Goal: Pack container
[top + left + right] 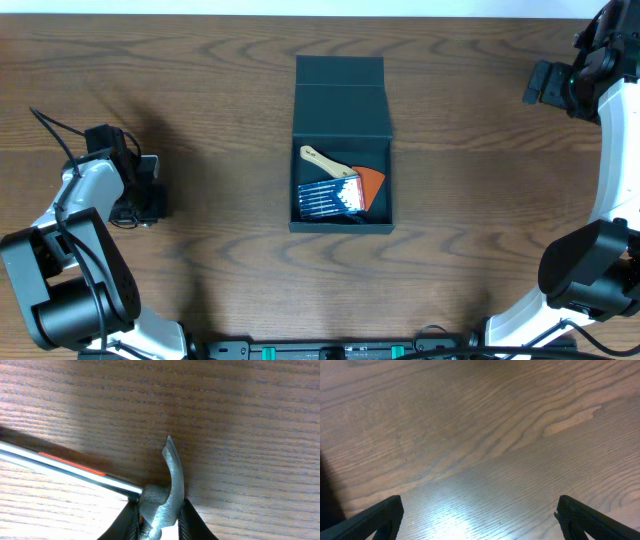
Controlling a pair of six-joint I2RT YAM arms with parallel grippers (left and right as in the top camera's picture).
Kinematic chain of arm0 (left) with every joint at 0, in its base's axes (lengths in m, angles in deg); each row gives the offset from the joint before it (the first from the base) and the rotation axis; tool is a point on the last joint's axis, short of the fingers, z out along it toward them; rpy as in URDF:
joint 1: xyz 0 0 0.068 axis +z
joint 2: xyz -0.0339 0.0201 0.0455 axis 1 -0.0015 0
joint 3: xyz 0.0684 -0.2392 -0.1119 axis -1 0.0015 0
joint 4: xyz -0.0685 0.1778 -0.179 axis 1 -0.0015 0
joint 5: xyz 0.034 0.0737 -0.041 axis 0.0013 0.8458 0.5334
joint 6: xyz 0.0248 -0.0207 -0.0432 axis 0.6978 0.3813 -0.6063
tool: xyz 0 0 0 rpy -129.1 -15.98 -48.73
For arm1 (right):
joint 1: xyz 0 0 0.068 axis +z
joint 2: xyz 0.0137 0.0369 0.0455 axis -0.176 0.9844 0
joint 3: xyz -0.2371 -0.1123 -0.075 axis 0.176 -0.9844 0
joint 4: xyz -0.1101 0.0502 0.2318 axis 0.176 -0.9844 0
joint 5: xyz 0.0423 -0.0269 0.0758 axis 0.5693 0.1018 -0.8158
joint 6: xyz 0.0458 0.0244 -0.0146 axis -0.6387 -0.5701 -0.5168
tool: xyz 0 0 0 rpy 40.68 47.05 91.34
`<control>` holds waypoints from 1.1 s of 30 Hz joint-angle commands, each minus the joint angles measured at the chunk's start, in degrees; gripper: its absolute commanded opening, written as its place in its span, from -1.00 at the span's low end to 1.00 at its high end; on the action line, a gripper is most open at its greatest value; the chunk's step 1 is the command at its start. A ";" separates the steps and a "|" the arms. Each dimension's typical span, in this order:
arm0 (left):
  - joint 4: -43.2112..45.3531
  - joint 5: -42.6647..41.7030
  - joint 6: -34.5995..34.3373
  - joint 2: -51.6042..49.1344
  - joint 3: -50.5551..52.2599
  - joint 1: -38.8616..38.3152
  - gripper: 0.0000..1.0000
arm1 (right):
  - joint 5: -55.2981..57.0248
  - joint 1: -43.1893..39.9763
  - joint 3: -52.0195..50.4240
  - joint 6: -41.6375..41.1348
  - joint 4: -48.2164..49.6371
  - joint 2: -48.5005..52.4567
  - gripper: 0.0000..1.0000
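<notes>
The container (341, 216), a dark box with its flap lid folded back, sits open at the table's middle. Inside lie a wooden-handled brush (350, 176) with orange bristles and a blue pack (327, 199). Far to its left, my left gripper (148, 196) is low over the table. In the left wrist view, a steel claw hammer (167, 492) lies on the wood. My left gripper (159, 527) is shut on its head, a finger (192, 525) pressed on each side. My right gripper (541, 83) hovers at the far right and stands open (480, 520) over bare wood.
The hammer's shiny shaft (60, 465), with an orange stripe, runs off to the left in the wrist view. A black cable (55, 128) trails from the left arm. The wooden table (220, 80) stretches all around the box.
</notes>
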 commanded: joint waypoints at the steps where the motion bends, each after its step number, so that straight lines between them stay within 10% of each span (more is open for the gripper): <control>1: 0.07 -0.35 0.11 -1.51 0.81 0.28 -0.88 | 0.59 -0.35 -0.35 0.55 -0.07 0.52 0.98; 33: -2.97 -0.35 -1.16 11.65 -0.50 0.04 -0.89 | 0.59 -0.35 -0.35 0.55 -0.50 0.52 0.98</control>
